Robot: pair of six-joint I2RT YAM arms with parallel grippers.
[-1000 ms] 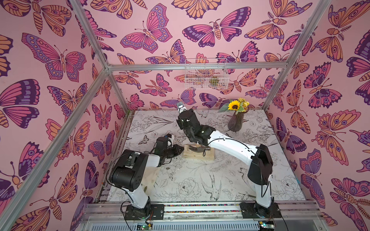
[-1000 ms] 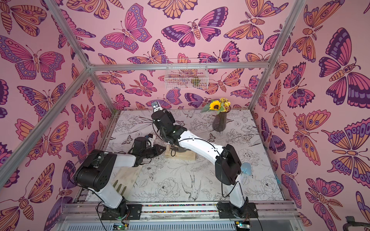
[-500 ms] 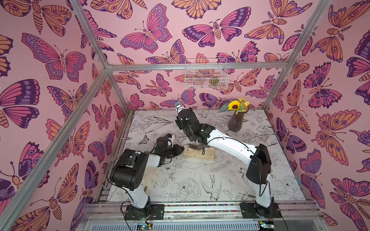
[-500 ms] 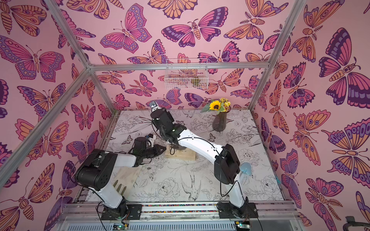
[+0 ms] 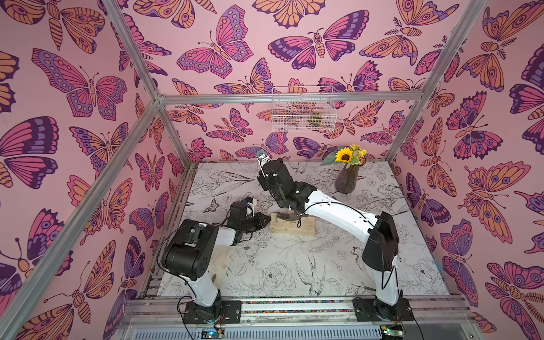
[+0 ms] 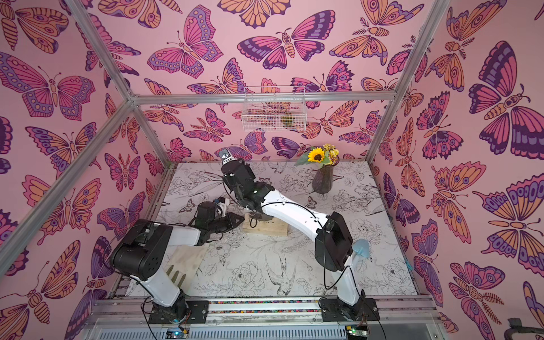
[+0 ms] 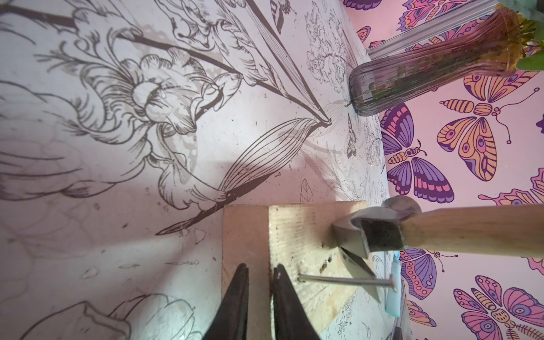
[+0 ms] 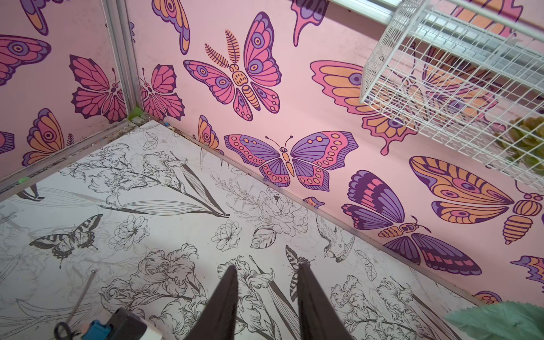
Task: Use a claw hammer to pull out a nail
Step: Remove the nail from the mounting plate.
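The claw hammer (image 7: 371,232) stands head-down on a pale wooden block (image 7: 294,235), and its forked claw straddles the nail (image 7: 344,281). The nail sticks far out of the block. The hammer's wooden handle (image 7: 471,229) rises toward my right arm (image 5: 275,176), whose wrist hides the grip in both top views. In the right wrist view my right gripper (image 8: 266,266) shows fingers apart with only floor between the tips. My left gripper (image 7: 260,269) is nearly shut and empty, its tips against the left end of the block (image 5: 291,228).
A purple vase (image 5: 347,179) with a sunflower stands at the back right. A white wire basket (image 5: 303,114) hangs on the back wall. A thin grey rod sticks up from my left arm's wrist. A teal object (image 6: 360,247) sits behind my right elbow.
My right arm's wrist has tipped slightly toward the back left with the hammer. The left arm and the block have stayed put.
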